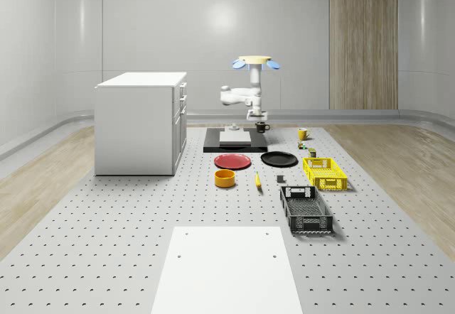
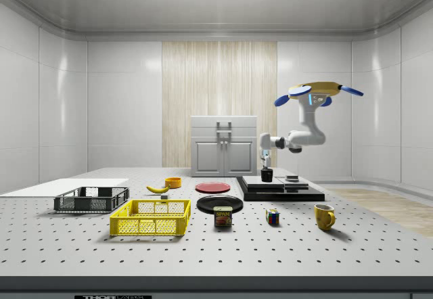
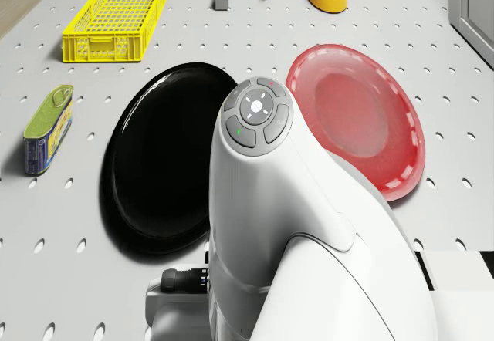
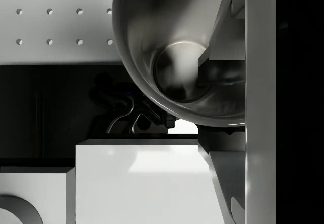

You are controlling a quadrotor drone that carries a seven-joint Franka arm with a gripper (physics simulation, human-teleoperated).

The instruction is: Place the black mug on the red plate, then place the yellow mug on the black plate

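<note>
We're on step one: drone (image 2: 318, 92) hovers above the black platform (image 2: 281, 189), end effector (image 2: 266, 168) holding the black mug (image 2: 266, 175) above that platform, one finger inside the rim. Next, carry to the red plate (image 1: 232, 161) beside the platform; yellow mug (image 1: 302, 134) waits on the counter (image 1: 142, 214).

Bright, even overhead light, soft shadows, sheen on the black plate (image 3: 166, 171).

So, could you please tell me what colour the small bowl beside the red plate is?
Orange-yellow bowl, clearest in the whole-scene view.
</note>
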